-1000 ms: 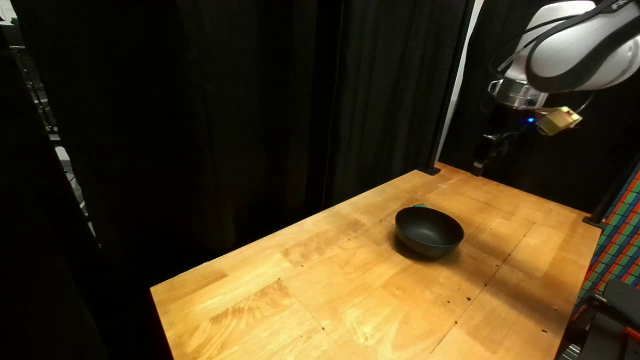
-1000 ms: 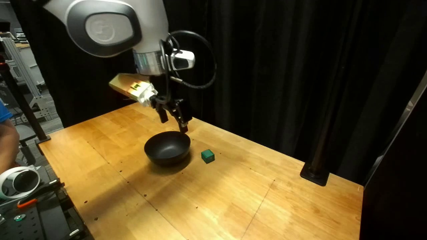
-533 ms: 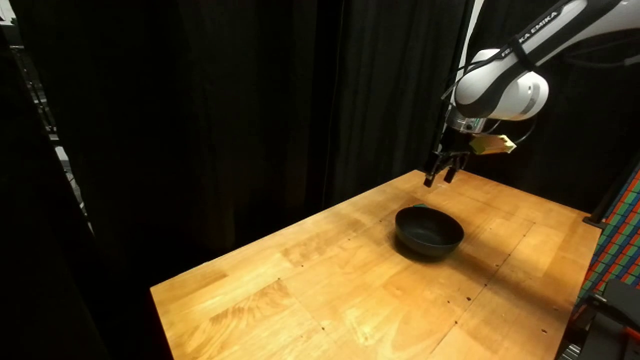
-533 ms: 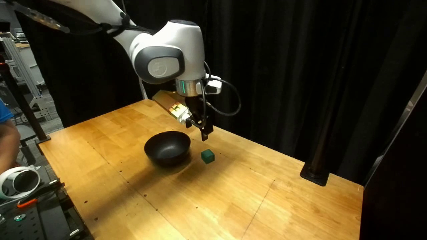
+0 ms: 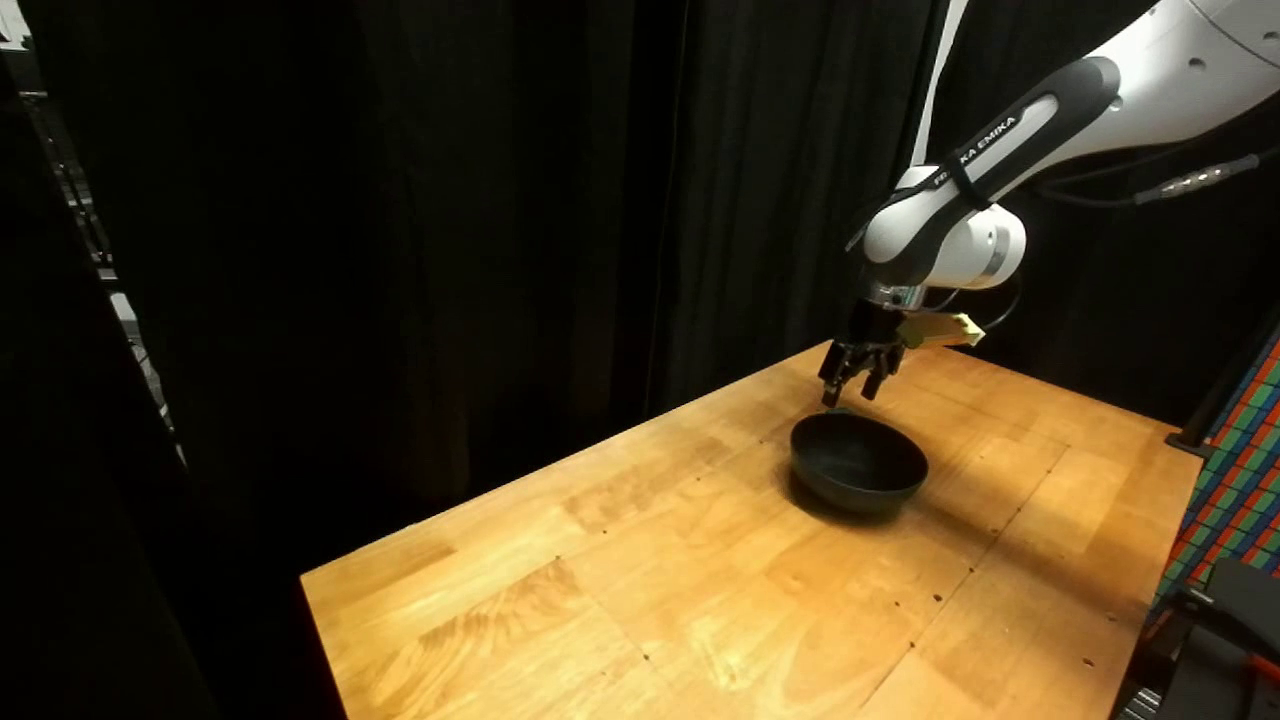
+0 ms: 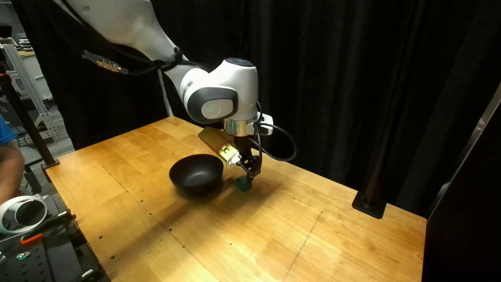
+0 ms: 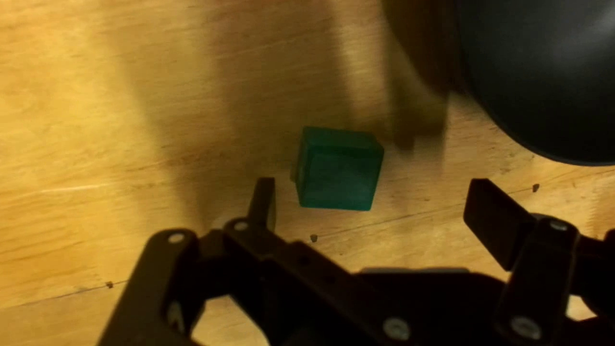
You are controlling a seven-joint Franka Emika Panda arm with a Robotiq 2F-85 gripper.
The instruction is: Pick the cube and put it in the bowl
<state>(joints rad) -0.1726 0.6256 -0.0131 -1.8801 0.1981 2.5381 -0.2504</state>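
The green cube (image 6: 243, 183) lies on the wooden table beside the bowl. In the wrist view the cube (image 7: 338, 178) sits ahead of the fingers, nearer the left finger and apart from both. In an exterior view only a sliver of the cube (image 5: 842, 410) shows behind the bowl's rim. The black bowl (image 5: 860, 492) stands upright and empty; it also shows in the exterior view (image 6: 195, 184) and at the wrist view's upper right (image 7: 552, 86). My gripper (image 5: 851, 394) is open and empty, just above the cube. It also shows in the wrist view (image 7: 372, 183).
The wooden table (image 6: 274, 235) carries the bowl and cube. A black post with a foot (image 6: 369, 204) stands at the table's edge. Dark curtains (image 5: 500, 250) hang behind. A side cart with a white ring-shaped item (image 6: 23, 214) is beside the table.
My arm has come down and across to over the cube, beside the bowl. The gripper stays open. The cube and the bowl have not moved.
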